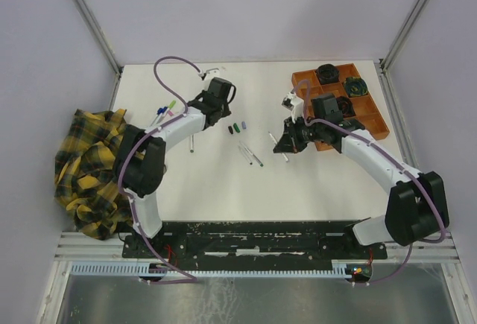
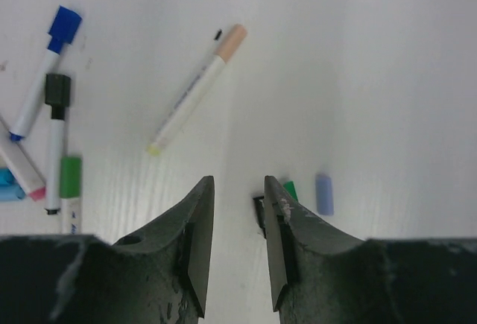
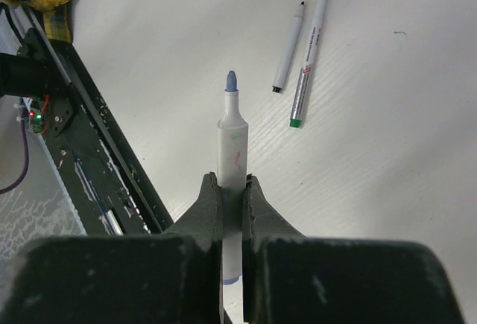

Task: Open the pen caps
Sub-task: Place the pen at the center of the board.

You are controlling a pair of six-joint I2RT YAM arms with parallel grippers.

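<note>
Three loose pen caps lie in a row on the white table: black, green and blue-purple. My left gripper is open and empty just left of them. In the left wrist view its fingertips stand apart, with the black cap half hidden behind the right finger and the green and blue-purple caps beside it. My right gripper is shut on an uncapped white pen with a blue tip, held above the table.
Several capped pens lie at the left; their blue, black, green and peach caps show. Two uncapped pens lie mid-table. An orange tray stands at the right, a plaid cloth at the left edge.
</note>
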